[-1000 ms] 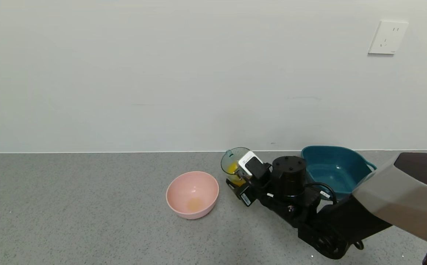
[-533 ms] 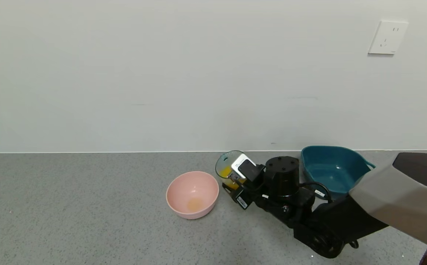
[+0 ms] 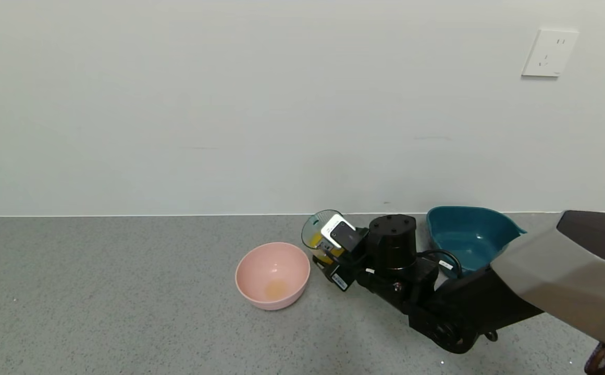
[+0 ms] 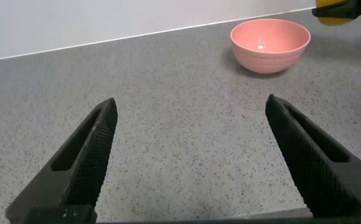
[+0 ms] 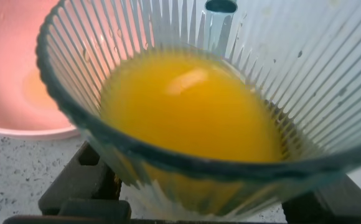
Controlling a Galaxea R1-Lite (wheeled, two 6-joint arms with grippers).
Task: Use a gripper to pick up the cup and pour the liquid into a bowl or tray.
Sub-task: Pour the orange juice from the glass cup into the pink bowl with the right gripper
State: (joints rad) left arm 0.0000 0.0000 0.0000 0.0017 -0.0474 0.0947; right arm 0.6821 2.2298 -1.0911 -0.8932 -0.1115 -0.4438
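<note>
Right tool [image 3: 328,255]: it is clamping the cup from the side, its black fingers [image 5: 84,186] pressing against the lower wall, and it is holding the cup just to the right of the bowl.
Cup [image 3: 319,229]: the ribbed blue-green tumbler is sitting in the right tool's grip, tilting slightly with its open rim leaning toward the bowl; it seems to be raised a little off the desk, though the head view is not making that plain.
Liquid [image 5: 193,106]: the orange-yellow juice is filling the lower part of the cup and is lying well below the rim [image 5: 187,163].
Bowl [image 3: 272,275]: the pale pink bowl is standing upright on the desk, close beside the cup but not touching it; a faint yellowish patch [image 3: 276,288] is showing at its bottom.
Left tool [image 4: 190,155]: it is held well above the desk well away from the bowl, its two dark fingers [image 4: 84,162] spread wide with nothing between them.
Teal tray [image 3: 469,237]: it is sitting on the desk behind the right arm, near the wall.
Desk [image 3: 99,291]: the grey speckled surface is carrying the bowl and the tray.
Wall socket [image 3: 548,52]: a white plate is sitting high on the wall at the right.
</note>
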